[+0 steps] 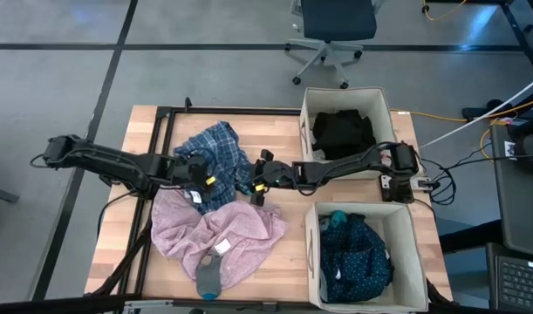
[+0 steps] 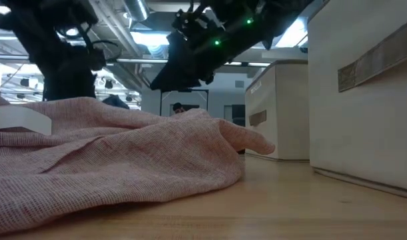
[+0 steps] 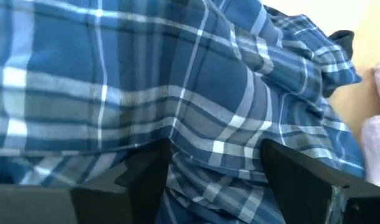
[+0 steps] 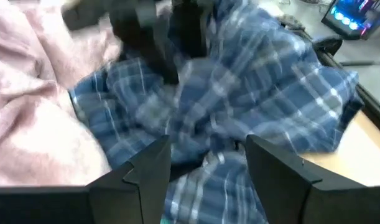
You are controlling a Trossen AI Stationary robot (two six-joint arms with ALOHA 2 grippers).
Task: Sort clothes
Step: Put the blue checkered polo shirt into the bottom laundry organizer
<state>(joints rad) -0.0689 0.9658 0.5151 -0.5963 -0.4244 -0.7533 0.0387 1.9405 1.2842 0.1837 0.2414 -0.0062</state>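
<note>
**A:** ok so what's seen on the table, left to right?

**B:** The left gripper (image 1: 199, 177) is found over the blue plaid shirt (image 1: 215, 161), fingers spread wide, with plaid cloth showing between them in the left wrist view. Whether the cloth is actually pinched can't be told. Just below it, the pale pink garment (image 1: 218, 235) is spread out on the wooden table (image 1: 118, 201), and a grey-teal sock (image 1: 210, 277) is laid on its lower edge.

**A:** and the right side?

**B:** The right gripper (image 1: 259, 181) is parked at the plaid shirt's right edge, fingers partly apart, nothing visibly held. The shirt is seen bunched up right past its fingers (image 4: 146, 168) in the right wrist view.

**A:** bins?

**B:** Two beige ones at the right. A black garment (image 1: 343, 133) is sat in the far bin (image 1: 308, 113), and a navy dotted garment (image 1: 358, 257) in the near bin (image 1: 311, 262).
</note>
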